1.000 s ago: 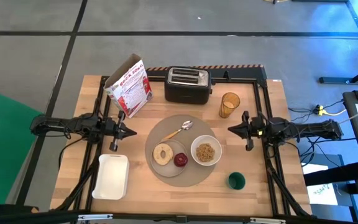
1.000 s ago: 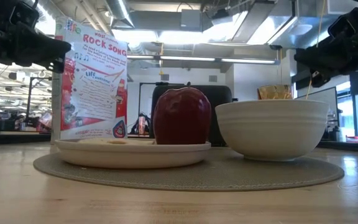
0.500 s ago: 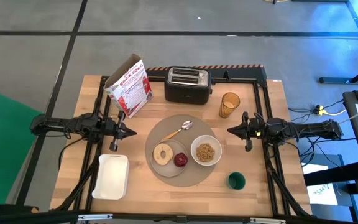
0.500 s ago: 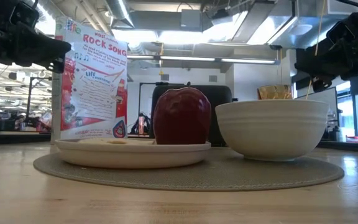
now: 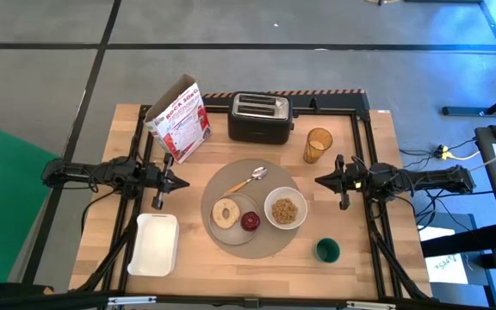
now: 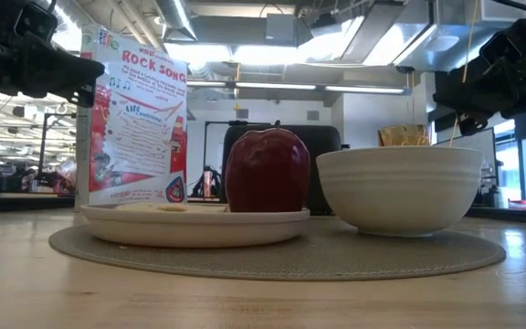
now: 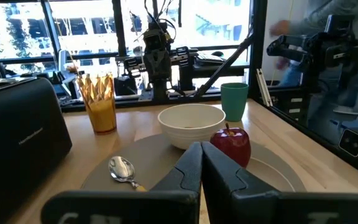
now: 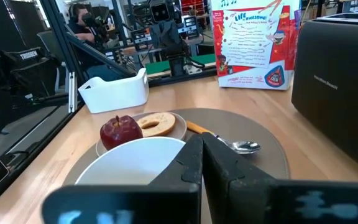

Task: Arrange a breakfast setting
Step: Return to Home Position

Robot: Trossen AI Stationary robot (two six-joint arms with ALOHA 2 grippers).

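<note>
A round grey placemat [image 5: 231,244] lies mid-table. On it rest a small white plate [image 5: 235,226] carrying a tan bagel ring [image 5: 226,213] and a red apple [image 5: 250,222], a white bowl [image 5: 285,211] with cereal, and a metal spoon [image 5: 252,179] at its far side. My left gripper [image 5: 184,182] hovers shut left of the mat; its shut fingers show in the left wrist view [image 7: 202,163]. My right gripper [image 5: 319,180] hovers shut right of the mat; its shut fingers show in the right wrist view [image 8: 202,152]. Both are empty.
A cereal box [image 5: 179,120], black toaster [image 5: 260,116] and amber glass [image 5: 318,145] stand along the far side. A white tray [image 5: 154,244] sits near left, a green cup [image 5: 327,251] near right. A person shows beyond the table [image 7: 328,37].
</note>
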